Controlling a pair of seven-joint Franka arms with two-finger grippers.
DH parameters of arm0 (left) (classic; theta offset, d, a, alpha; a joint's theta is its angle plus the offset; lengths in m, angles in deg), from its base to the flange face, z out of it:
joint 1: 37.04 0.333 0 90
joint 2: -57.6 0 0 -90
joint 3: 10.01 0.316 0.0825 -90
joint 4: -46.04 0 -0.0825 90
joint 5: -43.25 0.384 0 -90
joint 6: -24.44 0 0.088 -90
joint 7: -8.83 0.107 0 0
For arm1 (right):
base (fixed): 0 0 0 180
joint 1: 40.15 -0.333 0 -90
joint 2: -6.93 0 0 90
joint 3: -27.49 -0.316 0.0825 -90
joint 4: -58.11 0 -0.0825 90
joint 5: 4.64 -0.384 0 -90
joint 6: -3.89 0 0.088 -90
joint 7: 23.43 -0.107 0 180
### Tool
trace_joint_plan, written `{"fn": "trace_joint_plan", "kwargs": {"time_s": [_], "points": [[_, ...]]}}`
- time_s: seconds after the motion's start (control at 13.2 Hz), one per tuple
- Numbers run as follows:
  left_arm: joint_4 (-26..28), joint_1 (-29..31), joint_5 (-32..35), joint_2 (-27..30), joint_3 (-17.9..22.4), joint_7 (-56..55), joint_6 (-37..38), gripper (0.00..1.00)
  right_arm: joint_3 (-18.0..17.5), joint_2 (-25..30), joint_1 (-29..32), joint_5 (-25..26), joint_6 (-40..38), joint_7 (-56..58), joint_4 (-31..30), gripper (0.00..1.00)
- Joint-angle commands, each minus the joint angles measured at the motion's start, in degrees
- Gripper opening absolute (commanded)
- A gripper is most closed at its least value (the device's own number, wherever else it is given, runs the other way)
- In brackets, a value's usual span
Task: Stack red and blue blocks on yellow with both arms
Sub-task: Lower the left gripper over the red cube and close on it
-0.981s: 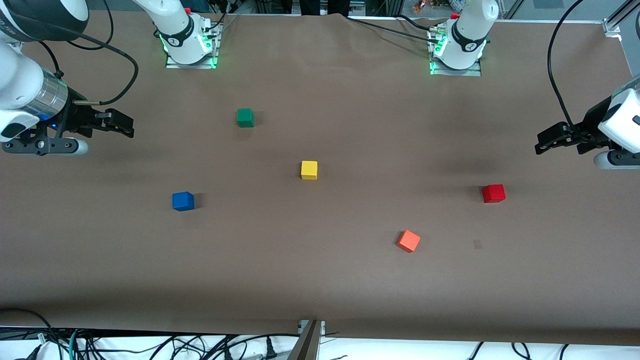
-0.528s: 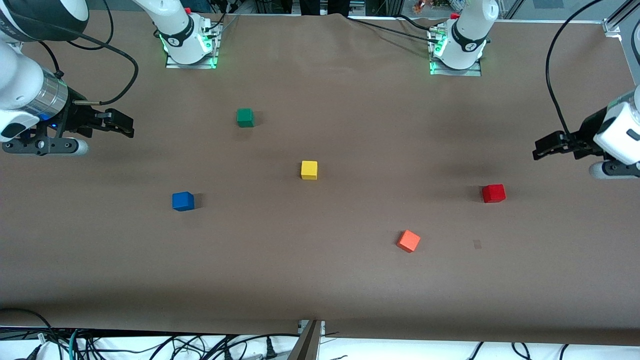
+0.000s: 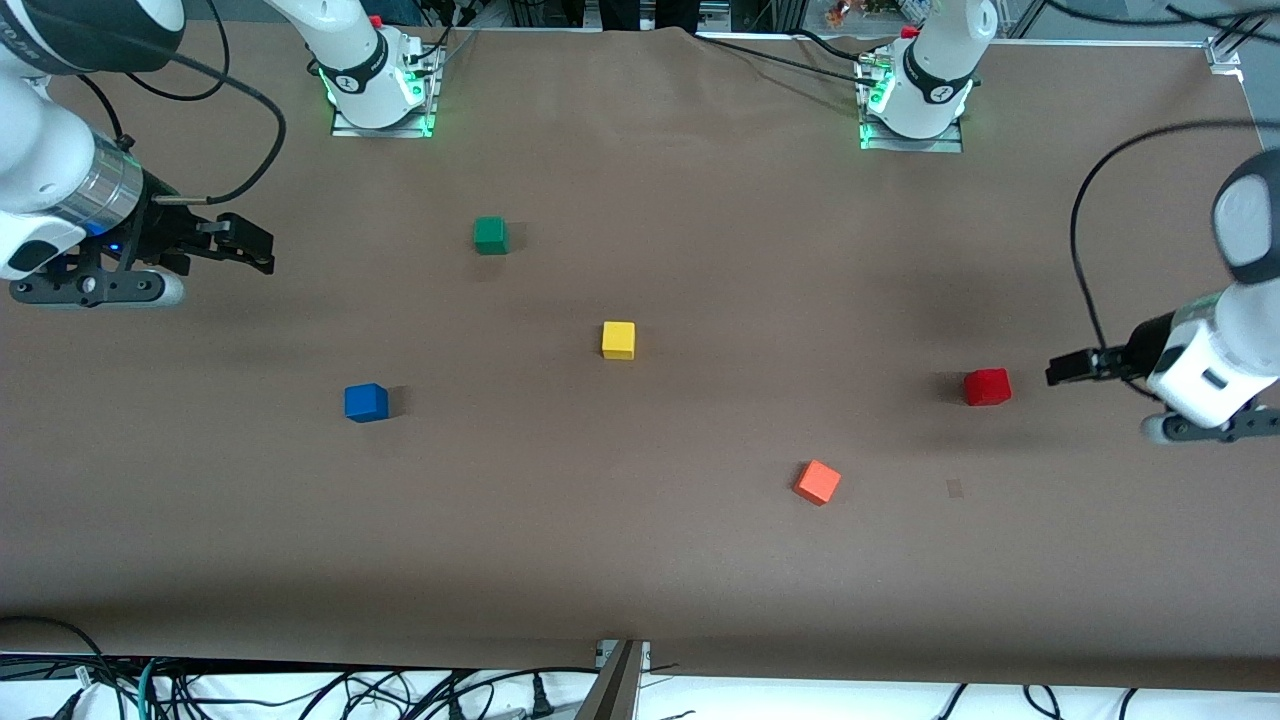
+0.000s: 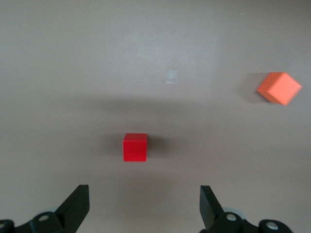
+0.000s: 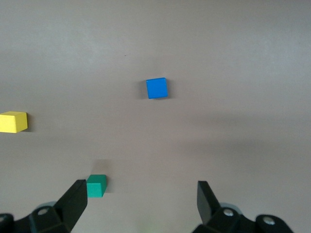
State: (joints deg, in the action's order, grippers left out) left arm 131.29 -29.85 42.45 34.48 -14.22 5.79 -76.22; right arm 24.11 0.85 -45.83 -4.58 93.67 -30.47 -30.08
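Orange-red cube (image 3: 817, 482): found lowest in the front view, right of centre, loose on the brown counter (image 3: 640, 560); no part in the task.

Blue block (image 3: 366, 402): noted at lower left of centre, standing alone, untouched.

Red block (image 3: 987, 386): recorded at mid-right, on the counter, untouched. The left gripper (image 3: 1062, 369) was placed in the air just beside it at the right edge of the frame; in the left wrist view its jaws were wide apart, the red block seen ahead of the gap, nothing held.

Yellow block (image 3: 618, 340): set at frame centre, its top bare.

Right gripper (image 3: 252, 244): held over the counter at upper left, jaws apart and empty in the right wrist view.

Green cube (image 3: 490, 235): found uppermost, left of centre.

Progress: nothing was judged stacked; both pickups and both placements remained.
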Motion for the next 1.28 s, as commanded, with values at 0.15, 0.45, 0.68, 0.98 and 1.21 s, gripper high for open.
{"fn": "trace_joint_plan", "kwargs": {"time_s": [0.15,0.45,0.68,0.98,1.21], "points": [[9.0,0.8,1.0,-3.7,-0.3,0.5,-13.8,1.00,0.1,0.4,-0.2,-0.9,0.4,-0.2,0.4,1.00],[17.0,1.9,1.2,-4.1,-0.3,0.8,-25.7,1.00,0.0,0.5,-0.3,-0.8,0.5,-0.1,0.4,1.00],[22.0,3.2,4.9,-4.4,-0.3,0.7,-32.3,1.00,0.0,0.5,-0.3,-0.9,0.5,-0.1,0.4,1.00],[30.0,4.6,4.9,-3.3,-0.7,0.8,-37.9,1.00,0.1,0.5,-0.2,-0.9,0.4,-0.2,0.4,1.00],[31.4,4.6,4.7,-2.7,-0.9,0.7,-38.0,1.00,0.1,0.5,-0.2,-0.9,0.2,-0.2,0.3,1.00]]}}
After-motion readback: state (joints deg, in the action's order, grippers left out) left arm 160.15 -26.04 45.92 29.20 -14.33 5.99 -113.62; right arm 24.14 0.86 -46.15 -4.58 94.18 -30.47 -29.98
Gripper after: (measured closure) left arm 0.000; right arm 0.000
